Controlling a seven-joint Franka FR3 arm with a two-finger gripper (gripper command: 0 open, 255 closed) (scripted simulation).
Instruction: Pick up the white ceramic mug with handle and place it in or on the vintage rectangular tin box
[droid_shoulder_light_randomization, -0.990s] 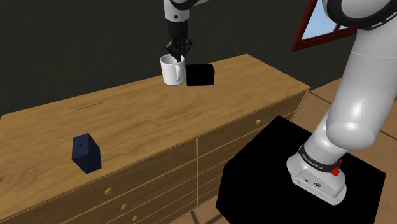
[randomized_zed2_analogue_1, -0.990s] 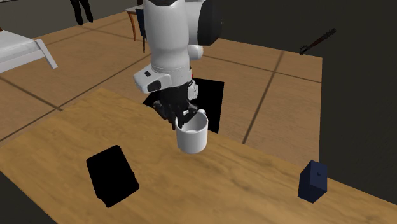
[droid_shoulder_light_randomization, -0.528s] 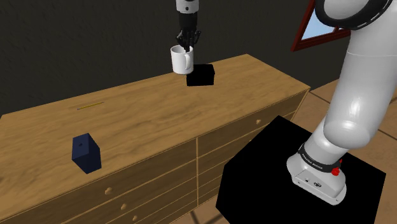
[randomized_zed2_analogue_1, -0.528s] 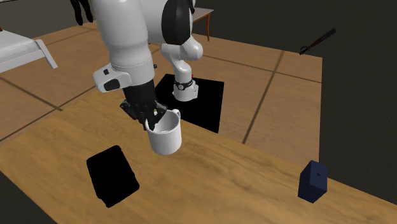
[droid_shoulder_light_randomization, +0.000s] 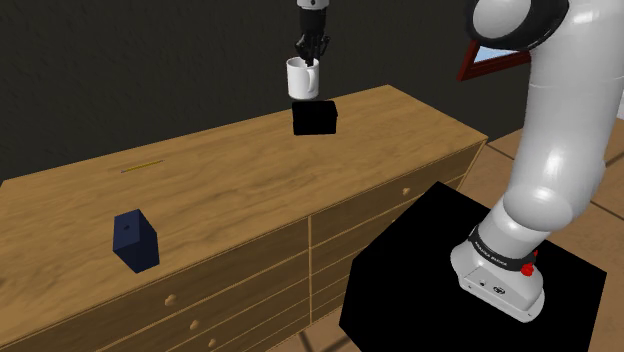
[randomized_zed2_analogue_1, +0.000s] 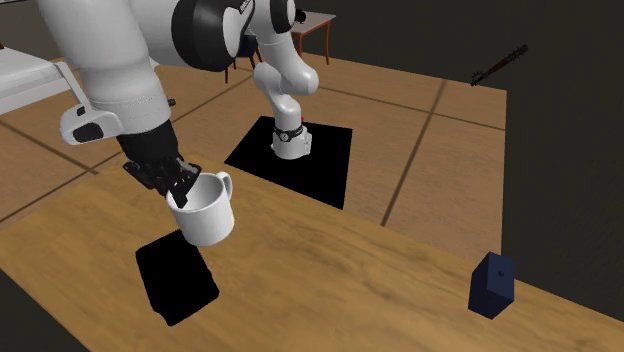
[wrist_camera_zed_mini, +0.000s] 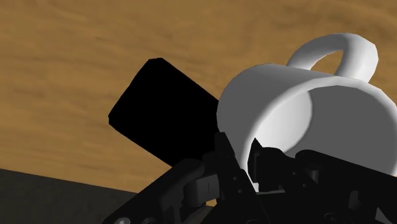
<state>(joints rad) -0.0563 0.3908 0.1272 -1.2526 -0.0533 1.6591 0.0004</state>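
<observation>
A white mug (droid_shoulder_light_randomization: 301, 78) with a handle hangs in the air, my black gripper (droid_shoulder_light_randomization: 311, 48) shut on its rim. In the second exterior view the mug (randomized_zed2_analogue_1: 205, 210) tilts a little under the gripper (randomized_zed2_analogue_1: 181, 187), just above the far end of a flat black rectangular box (randomized_zed2_analogue_1: 177, 276). The box (droid_shoulder_light_randomization: 315, 118) lies on the wooden dresser top (droid_shoulder_light_randomization: 220, 180), right under the mug in the shoulder view. In the wrist view the mug (wrist_camera_zed_mini: 312, 121) sits clasped at the fingers (wrist_camera_zed_mini: 229, 162), with the black box (wrist_camera_zed_mini: 165, 118) below it on the wood.
A small dark blue box (droid_shoulder_light_randomization: 134, 240) stands near the dresser's front edge, far from the mug, also at the second exterior view's right (randomized_zed2_analogue_1: 493, 284). A thin yellow stick (droid_shoulder_light_randomization: 142, 165) lies at the back. My stand (droid_shoulder_light_randomization: 470, 290) is beside the drawers.
The gripper has lifted the mug off the dresser and carried it to the shoulder view's right, over the black box. The box and the blue box have not moved.
</observation>
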